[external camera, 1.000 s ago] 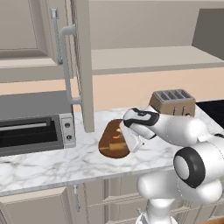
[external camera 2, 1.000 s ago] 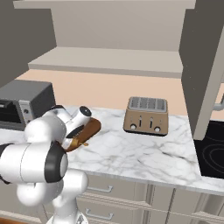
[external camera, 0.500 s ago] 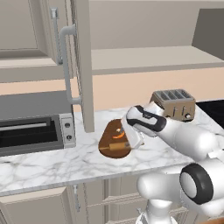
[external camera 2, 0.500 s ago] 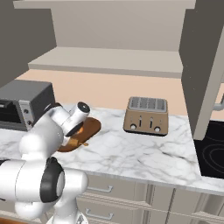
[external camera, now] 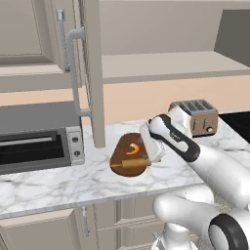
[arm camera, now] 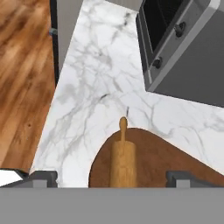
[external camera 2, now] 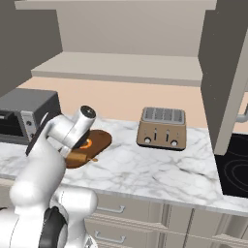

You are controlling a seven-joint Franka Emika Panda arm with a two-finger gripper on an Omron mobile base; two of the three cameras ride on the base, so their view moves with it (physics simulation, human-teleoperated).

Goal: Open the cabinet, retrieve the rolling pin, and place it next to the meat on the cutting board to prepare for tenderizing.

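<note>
Wooden and pale brown, the rolling pin (arm camera: 123,162) runs straight up the middle of my hand view, its narrow handle end pointing toward the top of the frame and just overhanging the rim of the cutting board (arm camera: 162,164); its near end is cut off at the bottom edge. My two fingers (arm camera: 40,178) stand wide apart on either side of it, holding nothing.

From the left base view, going left to right: the toaster oven (external camera: 39,144) sits at the left edge, then the open door of the cabinet (external camera: 92,73) hangs over the marble table (external camera: 58,183). Next comes the board with the orange meat (external camera: 133,149) on it, and the pin lying just below the meat, its long axis tilted slightly up to the right. My hand (external camera: 152,146) covers the pin's right end. The toaster (external camera: 195,116) stands at the right.

In the right base view my arm hides the left end of the pin (external camera 2: 82,157) and part of the meat (external camera 2: 87,144).
</note>
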